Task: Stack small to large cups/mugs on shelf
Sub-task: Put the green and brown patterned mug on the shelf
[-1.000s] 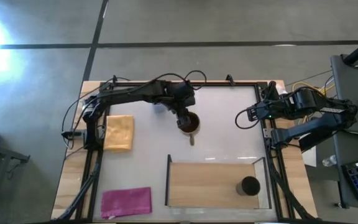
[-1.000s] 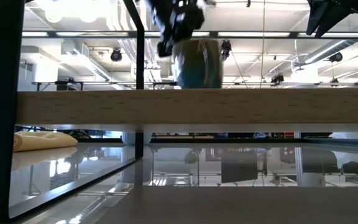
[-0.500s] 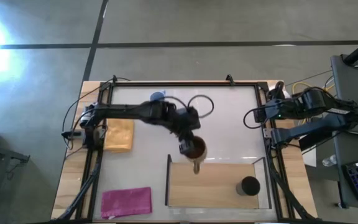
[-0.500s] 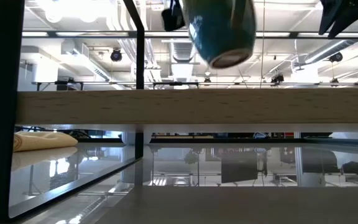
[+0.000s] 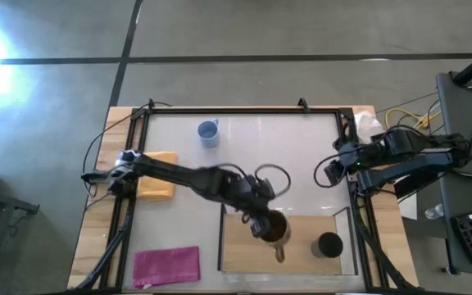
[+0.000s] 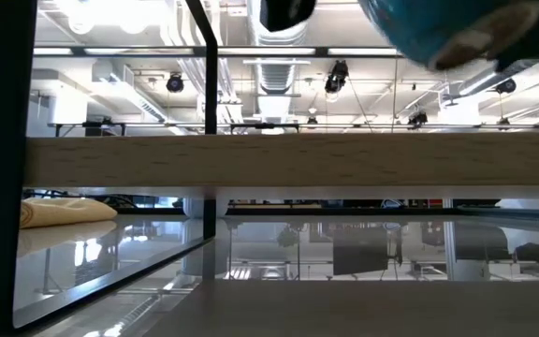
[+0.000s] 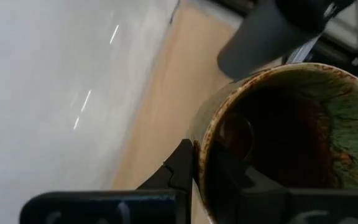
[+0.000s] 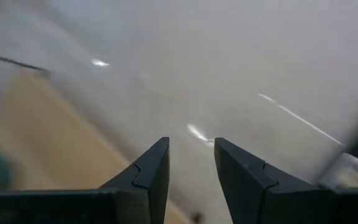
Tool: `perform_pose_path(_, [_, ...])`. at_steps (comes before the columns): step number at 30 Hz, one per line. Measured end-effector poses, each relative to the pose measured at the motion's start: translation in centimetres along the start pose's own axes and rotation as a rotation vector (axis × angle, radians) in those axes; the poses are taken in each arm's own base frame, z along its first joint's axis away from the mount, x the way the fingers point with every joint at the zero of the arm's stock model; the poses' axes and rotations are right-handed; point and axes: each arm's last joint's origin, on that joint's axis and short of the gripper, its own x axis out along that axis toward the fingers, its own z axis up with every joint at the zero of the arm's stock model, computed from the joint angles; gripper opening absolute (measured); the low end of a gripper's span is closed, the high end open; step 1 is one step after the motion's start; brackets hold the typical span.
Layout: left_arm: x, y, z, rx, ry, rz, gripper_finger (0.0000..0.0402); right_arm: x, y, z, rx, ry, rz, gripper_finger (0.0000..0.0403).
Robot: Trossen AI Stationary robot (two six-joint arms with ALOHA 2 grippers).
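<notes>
My left gripper (image 5: 261,223) is shut on the brown mug (image 5: 275,230) and holds it over the light wooden shelf (image 5: 244,250). The mug's yellowish handle (image 5: 280,255) points toward the near edge. In the low view the mug's underside (image 6: 457,33) hangs well above the shelf board (image 6: 288,161). The black cup (image 5: 329,244) stands on its base at the shelf's right end, just right of the mug. The light blue mug (image 5: 208,131) stands on the white table top near the far edge. My right gripper (image 8: 191,167) is open and is moving above the table's right edge (image 5: 334,168). My left gripper holds the brown mug by its rim (image 7: 199,144), on the side away from the handle. One finger (image 7: 182,167) is outside the wall and the other (image 7: 232,177) inside the hollow. The fingers come from above, slanting from the left. The mug is lifted clear and roughly upright.
A yellow cloth (image 5: 156,174) lies at the table's left side and a pink cloth (image 5: 166,265) at the near left corner. Thin dark uprights (image 5: 222,238) edge the shelf's left end. A black frame (image 5: 244,111) rims the table.
My left gripper has carried the brown mug from the table's middle toward the near edge and to the right, until it hangs over the shelf beside the black cup. The arm has stretched out, which has uncovered the light blue mug.
</notes>
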Motion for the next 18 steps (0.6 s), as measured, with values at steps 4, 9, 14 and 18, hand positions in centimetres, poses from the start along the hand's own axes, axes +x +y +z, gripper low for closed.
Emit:
perform_pose_path(4, [2.3, -1.1, -0.8, 0.02, 0.035, 0.011, 0.0012, -1.2, 0.8, 0.0, -0.018, -0.024, 0.097, 0.0121])
perform_pose_path(9, [3.7, -2.0, -1.2, 0.047, 0.055, 0.024, 0.0012, -1.7, 2.1, -0.1, -0.077, -0.017, 0.154, 0.0121])
perform_pose_path(14, [3.4, -2.4, -1.1, 0.077, 0.045, 0.012, 0.0012, -0.7, 4.5, -0.9, -0.168, 0.02, 0.179, 0.0114])
perform_pose_path(18, [3.5, -2.1, -1.5, 0.105, 0.097, 0.009, 0.0012, 0.9, 6.9, -2.0, -0.257, 0.058, 0.182, 0.0099])
